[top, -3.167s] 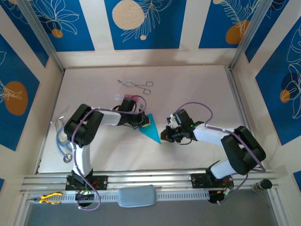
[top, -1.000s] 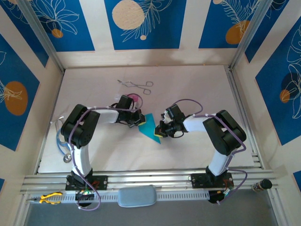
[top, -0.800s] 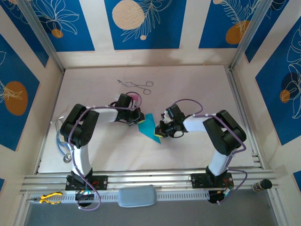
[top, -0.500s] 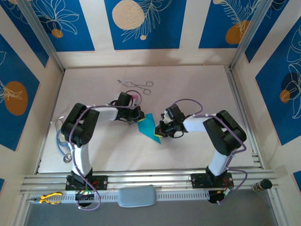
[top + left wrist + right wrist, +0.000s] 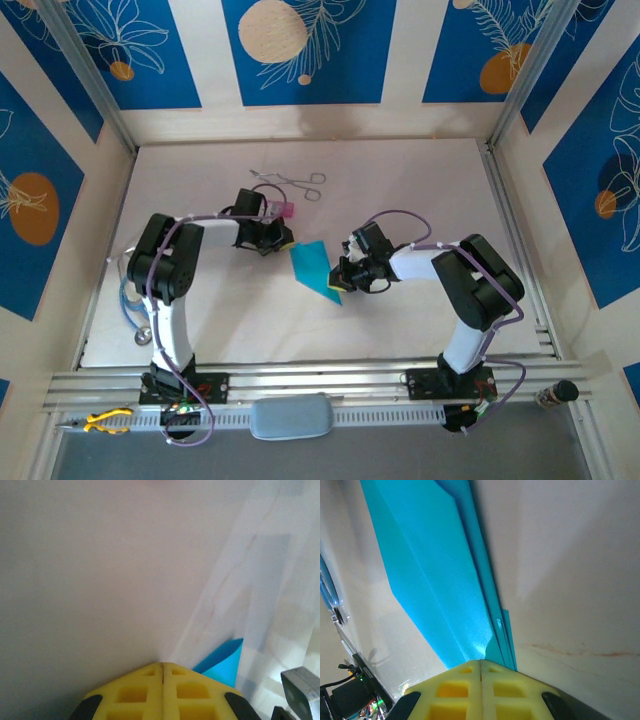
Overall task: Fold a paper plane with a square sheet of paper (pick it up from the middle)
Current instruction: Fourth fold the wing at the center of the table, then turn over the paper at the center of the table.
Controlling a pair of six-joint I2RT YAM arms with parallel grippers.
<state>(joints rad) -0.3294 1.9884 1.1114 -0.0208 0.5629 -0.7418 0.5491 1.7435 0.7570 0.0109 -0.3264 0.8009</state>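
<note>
The pale, matte tabletop [image 5: 400, 190] sat inside a box of cream wall panels [image 5: 205, 55] set with deep-blue sheets printed with white leaf outlines and orange and cream discs. Bare aluminium posts [image 5: 85, 70] ran up the back corners, and a ridged aluminium rail [image 5: 320, 380] crossed the near edge where both arm bases were bolted.

Near the middle of the table lay the paper plane [image 5: 313, 266], a narrow pointed wedge of cyan-blue paper with its tip pointing toward the near edge. The right gripper [image 5: 341, 277] stood at that pointed end. In the right wrist view its yellow foam pads [image 5: 455, 690] were pressed together and set on the wedge's stacked folded edges; whether any layer was caught between them could not be told. A faint reddish streak marked the tabletop just beside the paper there.

The left gripper [image 5: 281, 240] was just left of the plane's broad end, apart from it. In its own wrist view its yellow pads were pressed flat against each other with nothing between, and a corner of the blue paper showed to their right.

A small pink block [image 5: 284, 210] sat just behind the left wrist, with slim metal forceps [image 5: 291, 180] farther back. A blue-tubed stethoscope [image 5: 130, 292] lay at the table's left edge. Below the rail were yellow-handled pliers [image 5: 102, 421] and a grey-blue cushioned pad [image 5: 290, 416].
</note>
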